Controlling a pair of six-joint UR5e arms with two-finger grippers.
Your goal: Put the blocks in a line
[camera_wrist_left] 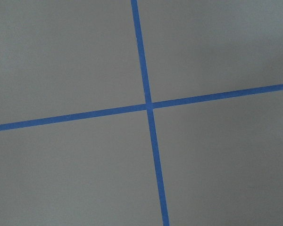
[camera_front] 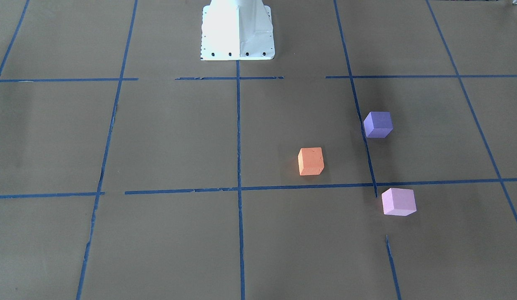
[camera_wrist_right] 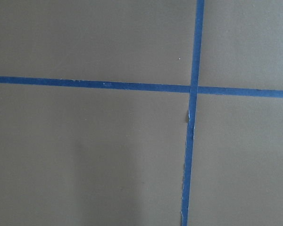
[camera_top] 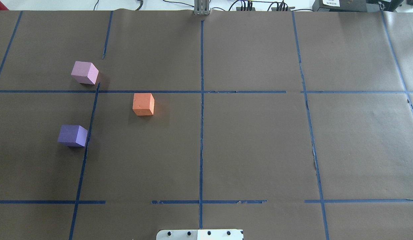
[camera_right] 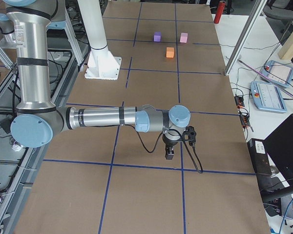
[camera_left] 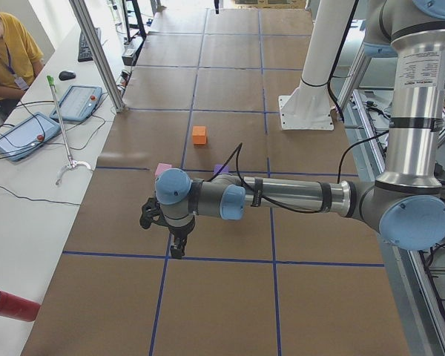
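Three cubes lie apart on the brown paper on my left side. The orange block [camera_top: 143, 104] [camera_front: 311, 161] is nearest the centre line. The violet-purple block [camera_top: 73, 135] [camera_front: 378, 124] is nearer my base. The pale pink block [camera_top: 84, 72] [camera_front: 398, 201] is farthest out. My left gripper [camera_left: 176, 248] hangs over the table's left end, well away from the blocks. My right gripper [camera_right: 169, 155] hangs over the right end. Both show only in the side views, so I cannot tell whether they are open or shut. The wrist views show only tape crossings.
The white robot pedestal [camera_front: 237, 31] stands at the table's robot-side edge. A red cylinder [camera_left: 11, 305] lies on the side bench at the left end. Metal frame posts [camera_left: 96, 52], tablets [camera_left: 78, 102] and a seated operator [camera_left: 7, 52] line the operators' side.
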